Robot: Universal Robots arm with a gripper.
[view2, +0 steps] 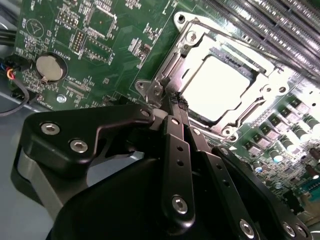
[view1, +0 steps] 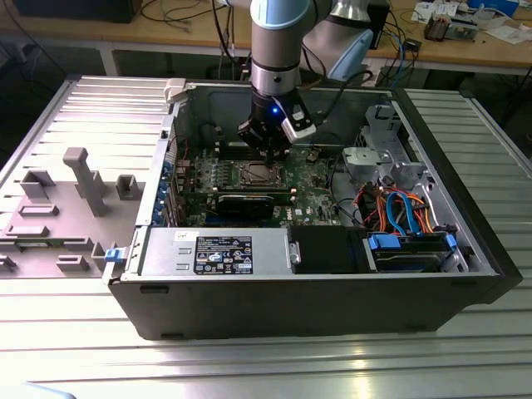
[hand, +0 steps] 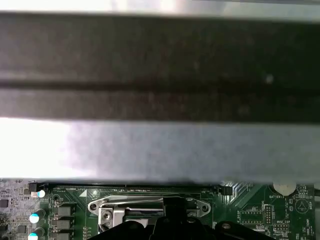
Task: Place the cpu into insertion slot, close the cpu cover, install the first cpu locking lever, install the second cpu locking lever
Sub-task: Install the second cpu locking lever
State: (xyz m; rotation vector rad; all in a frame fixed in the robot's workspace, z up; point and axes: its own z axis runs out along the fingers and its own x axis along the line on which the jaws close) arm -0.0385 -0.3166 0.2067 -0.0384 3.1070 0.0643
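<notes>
The cpu (view2: 220,87) lies flat in the insertion slot (view1: 259,173), its shiny top glaring under the light. The cpu cover (view2: 187,52), a silver frame, lies down around it. My gripper (view2: 176,102) has its black fingers pressed together, shut, with the tips at one corner of the socket beside a small metal hook (view2: 150,91). Nothing shows between the fingers. In the exterior view the gripper (view1: 271,154) hangs inside the open computer case just above the socket. In the first wrist view the gripper (hand: 173,204) sits at the socket's metal frame (hand: 107,206).
Long memory slots (view2: 270,30) run along one side of the socket and a coin battery (view2: 49,67) sits on the board. A black expansion card (view1: 245,204), power supply (view1: 216,249) and cabled drive cage (view1: 399,208) crowd the case. A grey fixture tray (view1: 75,191) lies at the exterior view's left.
</notes>
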